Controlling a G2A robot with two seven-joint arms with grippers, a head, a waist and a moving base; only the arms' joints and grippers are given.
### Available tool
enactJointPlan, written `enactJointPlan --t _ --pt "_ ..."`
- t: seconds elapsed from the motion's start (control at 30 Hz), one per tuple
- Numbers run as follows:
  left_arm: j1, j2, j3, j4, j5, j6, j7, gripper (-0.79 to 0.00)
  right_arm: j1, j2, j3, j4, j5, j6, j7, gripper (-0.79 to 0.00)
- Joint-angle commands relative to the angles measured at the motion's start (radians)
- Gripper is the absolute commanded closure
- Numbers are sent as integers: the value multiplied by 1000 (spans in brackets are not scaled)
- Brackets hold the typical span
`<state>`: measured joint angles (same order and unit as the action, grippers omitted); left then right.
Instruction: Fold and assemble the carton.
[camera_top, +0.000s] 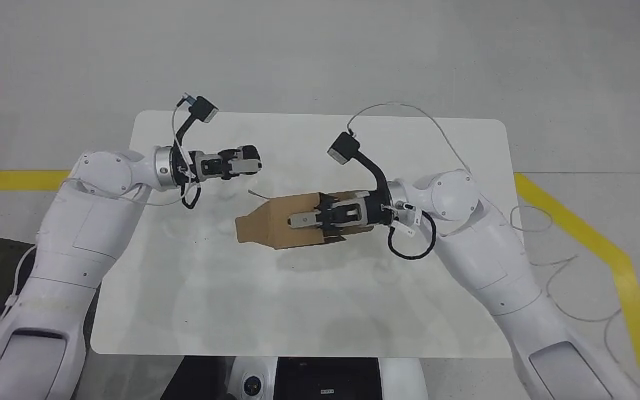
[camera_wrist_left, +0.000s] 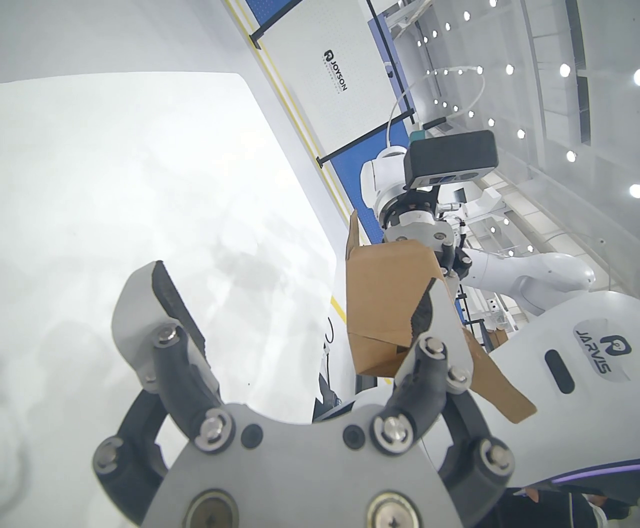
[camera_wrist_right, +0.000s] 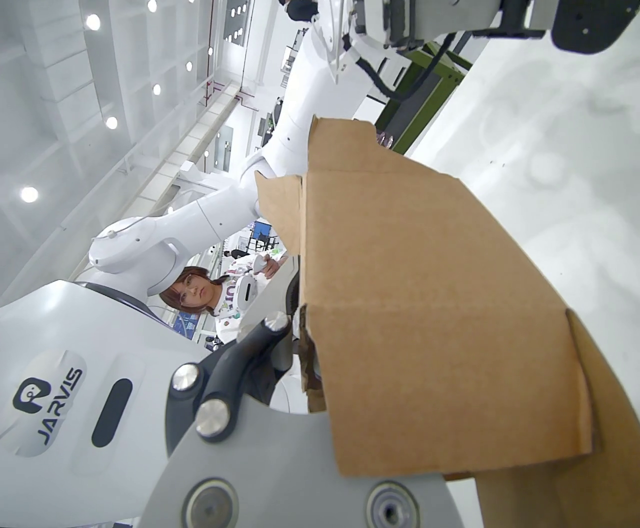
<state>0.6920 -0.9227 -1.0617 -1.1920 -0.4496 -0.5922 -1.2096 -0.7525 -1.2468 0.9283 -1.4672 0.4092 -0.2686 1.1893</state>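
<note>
Status: carton (camera_top: 268, 225) is at mid-table, held by the right gripper (camera_top: 312, 217), which comes in from the right and pinches one of its panels. One finger is visible against the cardboard in the right wrist view and the other is hidden behind the panel, so I'm judging the clamp from the box hanging on it. The left wrist view shows the box looking raised off the table (camera_top: 420, 300), but I can't confirm the gap. Left gripper (camera_wrist_left: 300, 285) has its jaws spread wide with nothing in them, and it sits near the carton's left end, just apart from it. Progress looks early to mid: the body is popped into a rough sleeve, but the flaps at both ends stick out loose and nothing is tucked or closed. What's left is squaring the sleeve, folding the end flaps in and locking them. That likely needs the left gripper working the flaps while the right one holds.
</note>
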Motion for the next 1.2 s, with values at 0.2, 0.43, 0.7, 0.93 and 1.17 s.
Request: enactJointPlan --t 0.2,0.43,0.7,0.93,1.17 --pt "12 -2 14 -61 -23 10 -28 -785 -5 1 26 7 6 -21 -51 0" --pt "28 3 16 -107 -22 18 -36 -785 -19 4 45 -5 7 -23 -79 0" --pt "31 4 27 -119 -18 27 -45 -785 -21 3 43 -15 5 -21 -76 0" --pt "21 3 35 -115 -18 26 -44 -785 -14 -1 32 -8 9 -20 -70 0" --pt "20 5 35 -115 -23 27 -45 -785 -11 -3 28 -3 10 -24 -67 0"
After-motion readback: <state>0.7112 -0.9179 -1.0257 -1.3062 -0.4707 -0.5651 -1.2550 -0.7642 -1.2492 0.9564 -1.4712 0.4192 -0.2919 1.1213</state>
